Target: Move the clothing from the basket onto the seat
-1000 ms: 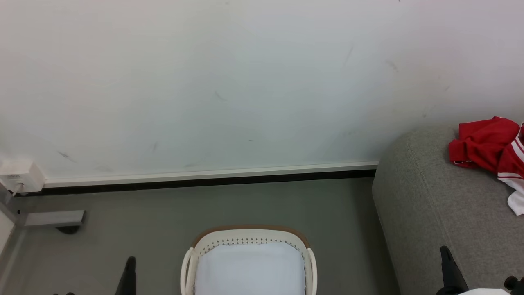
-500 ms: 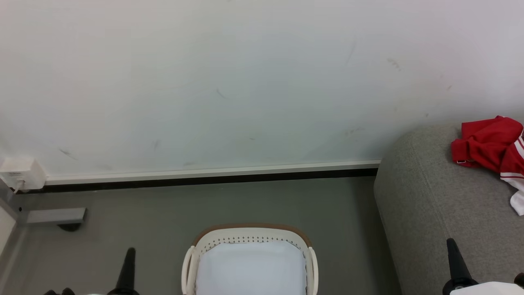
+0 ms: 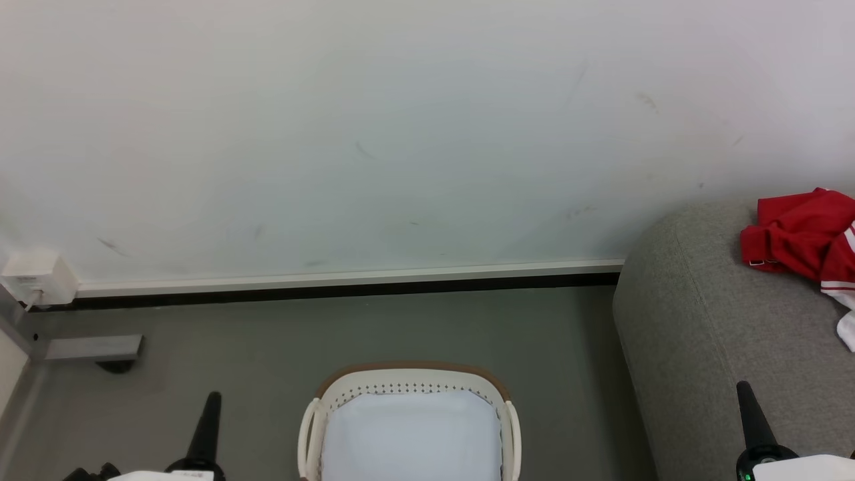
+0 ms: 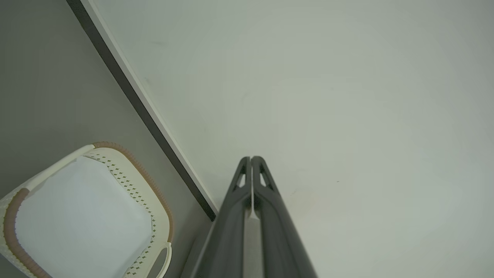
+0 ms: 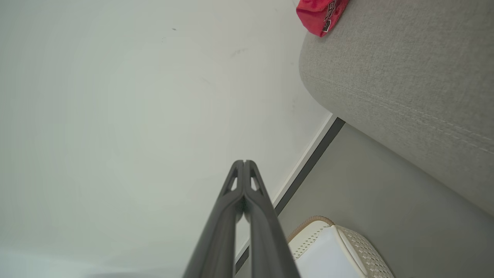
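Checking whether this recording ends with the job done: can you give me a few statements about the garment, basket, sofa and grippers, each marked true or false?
1. The red garment lies on the grey sofa. True.
2. The basket has the red garment in it. False: a pale liner cloth lies in it, and the garment is on the sofa.
3. The left gripper and the right gripper are both shut with nothing between the fingers. True.
4. The basket stands on the sofa. False: it stands on the floor, to the left of the sofa.
5. The left gripper touches the basket. False: it is apart from it, pointing towards the wall.
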Motion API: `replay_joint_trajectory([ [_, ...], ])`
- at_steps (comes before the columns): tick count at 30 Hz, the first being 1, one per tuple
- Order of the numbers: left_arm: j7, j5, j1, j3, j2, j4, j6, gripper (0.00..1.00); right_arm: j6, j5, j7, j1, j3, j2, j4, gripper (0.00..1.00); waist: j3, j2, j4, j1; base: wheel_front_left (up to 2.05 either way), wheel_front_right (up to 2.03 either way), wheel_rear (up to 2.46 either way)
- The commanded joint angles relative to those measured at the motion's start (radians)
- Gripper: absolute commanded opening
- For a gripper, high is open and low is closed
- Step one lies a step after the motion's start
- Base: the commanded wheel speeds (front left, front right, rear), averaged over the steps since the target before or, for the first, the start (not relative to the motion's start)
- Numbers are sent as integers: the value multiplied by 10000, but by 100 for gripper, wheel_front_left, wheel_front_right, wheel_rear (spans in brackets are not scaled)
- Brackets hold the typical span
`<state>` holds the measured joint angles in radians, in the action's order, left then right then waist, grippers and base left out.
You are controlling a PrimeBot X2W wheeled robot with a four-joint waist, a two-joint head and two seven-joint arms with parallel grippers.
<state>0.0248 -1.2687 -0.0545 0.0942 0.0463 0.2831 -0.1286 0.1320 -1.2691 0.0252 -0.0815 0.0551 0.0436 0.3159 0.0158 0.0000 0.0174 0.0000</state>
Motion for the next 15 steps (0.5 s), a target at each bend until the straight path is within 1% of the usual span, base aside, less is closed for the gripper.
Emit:
replay_joint_trajectory([
  [1,49,-233,-188,66,66,-116,-25,0,-16,-294,53,-240,68,84,-152,0,-6,0,-6,0,0,0,0],
  [11,281,-1118,-307,110,66,-194,-28,0,-18,-1106,267,-257,212,90,-299,0,-47,0,-44,0,0,0,0],
  [15,358,-1308,-316,119,67,-215,-29,0,-18,-1360,356,-253,257,91,-351,0,-60,0,-55,0,0,0,0],
])
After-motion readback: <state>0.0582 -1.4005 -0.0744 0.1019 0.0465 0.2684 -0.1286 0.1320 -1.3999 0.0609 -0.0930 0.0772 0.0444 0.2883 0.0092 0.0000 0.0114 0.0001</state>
